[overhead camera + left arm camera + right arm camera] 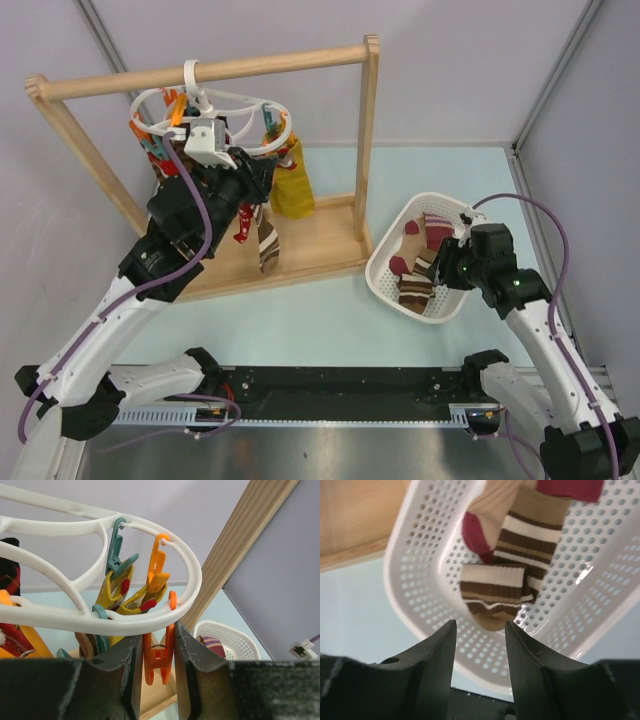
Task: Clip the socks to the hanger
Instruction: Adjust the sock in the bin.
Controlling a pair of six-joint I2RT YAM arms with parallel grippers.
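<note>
A pale blue-green table (330, 310) fills the lower part of the top view. A big wooden rail frame (210, 68) stands on it at the upper left. A white plastic basket full of little holes (378, 280) sits on the table at the right, just beside the frame's foot. A white plastic oval hanger with two rings (240, 97) hangs by its hook from the wooden rail. Under it hang a mustard-yellow sock (292, 180), a red sock with a white knitted pattern (245, 222) and one brown striped sock (267, 240). More brown socks with cream stripes (492, 597) lie in the basket, some with dark red toes. The right hand (480, 630) hangs just over the basket. Its two fingers are spread apart with nothing between them, and a folded brown sock lies below the gap. The left hand (157, 645) is up at the hanger's ring. Its fingers press in from both sides on a small orange peg (157, 655) that hangs from the ring. Behind it, a teal peg (116, 550) and another orange peg grip the yellow sock.
</note>
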